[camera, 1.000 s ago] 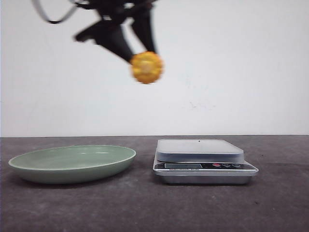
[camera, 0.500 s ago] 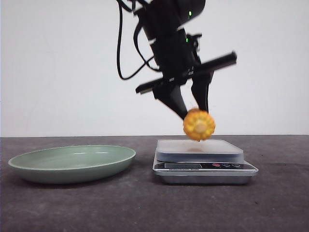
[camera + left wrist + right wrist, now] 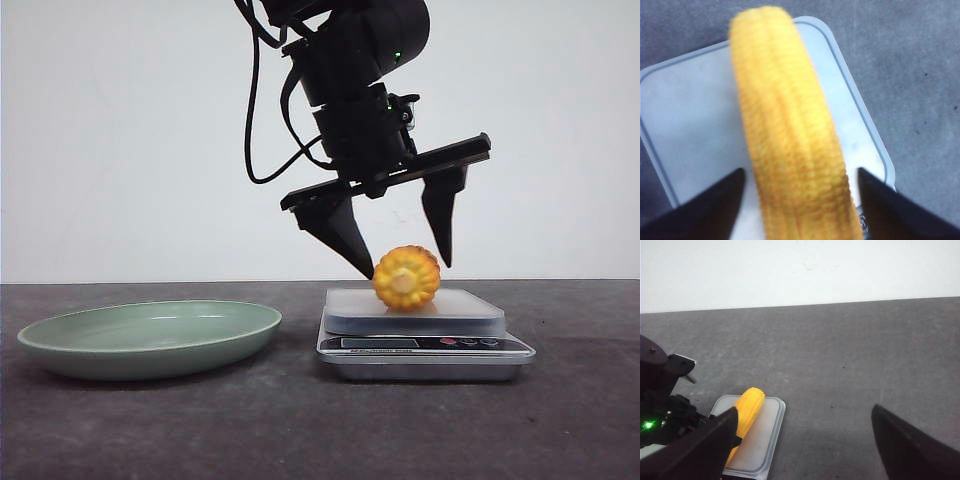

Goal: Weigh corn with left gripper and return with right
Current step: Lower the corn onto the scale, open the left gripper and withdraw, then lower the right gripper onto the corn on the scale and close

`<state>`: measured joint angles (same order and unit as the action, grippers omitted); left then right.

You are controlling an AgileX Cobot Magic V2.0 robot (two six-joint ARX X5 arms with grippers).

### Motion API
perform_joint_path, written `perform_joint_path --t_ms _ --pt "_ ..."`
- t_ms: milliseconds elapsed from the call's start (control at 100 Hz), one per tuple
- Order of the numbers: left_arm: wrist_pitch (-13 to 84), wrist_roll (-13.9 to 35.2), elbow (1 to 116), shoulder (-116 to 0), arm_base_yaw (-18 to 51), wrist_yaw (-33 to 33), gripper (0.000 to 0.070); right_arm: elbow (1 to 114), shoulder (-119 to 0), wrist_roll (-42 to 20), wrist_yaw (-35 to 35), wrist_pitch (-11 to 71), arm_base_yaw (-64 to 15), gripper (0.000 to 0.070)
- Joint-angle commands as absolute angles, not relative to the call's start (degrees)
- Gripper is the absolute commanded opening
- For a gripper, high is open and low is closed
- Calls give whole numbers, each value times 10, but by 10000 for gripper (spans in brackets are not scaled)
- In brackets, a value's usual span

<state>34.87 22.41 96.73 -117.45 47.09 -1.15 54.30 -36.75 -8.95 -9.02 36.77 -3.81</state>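
Note:
The orange-yellow corn (image 3: pixel 406 277) lies on the pale platform of the kitchen scale (image 3: pixel 455 322). My left gripper (image 3: pixel 408 268) hangs right over it, open, one finger on each side of the cob with a gap on both sides. In the left wrist view the corn (image 3: pixel 790 135) fills the middle between the black fingertips (image 3: pixel 705 210), over the scale's platform (image 3: pixel 685 125). My right gripper (image 3: pixel 802 445) is open and empty, off to the scale's right, and sees the corn (image 3: pixel 746 412) on the scale (image 3: pixel 767 432).
A shallow green plate (image 3: pixel 60 345) stands on the dark table left of the scale. A white wall runs behind the table. The left arm's black body (image 3: pixel 660 405) with a green light shows at the edge of the right wrist view.
My left gripper came down and right from high up with the corn, set it on the scale, and has opened. The corn now rests free on the platform.

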Motion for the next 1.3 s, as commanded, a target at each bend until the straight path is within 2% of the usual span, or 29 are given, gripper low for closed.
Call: perform_joint_path --t_ms 0,150,360,540,720,840,990,1120,1220,1290 --pt "343 210 982 -1187 480 -13 518 551 -369 -83 -90 365 -40 535" --pt "357 180 1002 -1147 481 -27 518 551 -369 -83 -90 365 -40 535" --pt "398 116 1046 -1015 460 -111 516 551 -370 -83 -90 371 -40 535" --pt "432 90 1047 -861 408 -173 515 551 -370 -83 -91 369 -52 535" --pt "541 69 1047 -712 334 -246 514 551 -370 -84 -91 370 -73 535" --pt "619 69 1047 -625 293 -286 515 551 -370 -85 -91 371 -88 535" --pt "691 91 1046 -528 269 -296 514 551 -373 -87 -91 367 -108 535" --pt "759 123 1045 -457 269 -326 509 551 -384 -90 -92 368 -125 536" --pt "832 166 1043 -414 269 -331 510 551 -396 -90 -92 369 -140 536" --pt "837 182 1022 -376 269 -323 509 551 -408 -93 -92 364 -152 536"
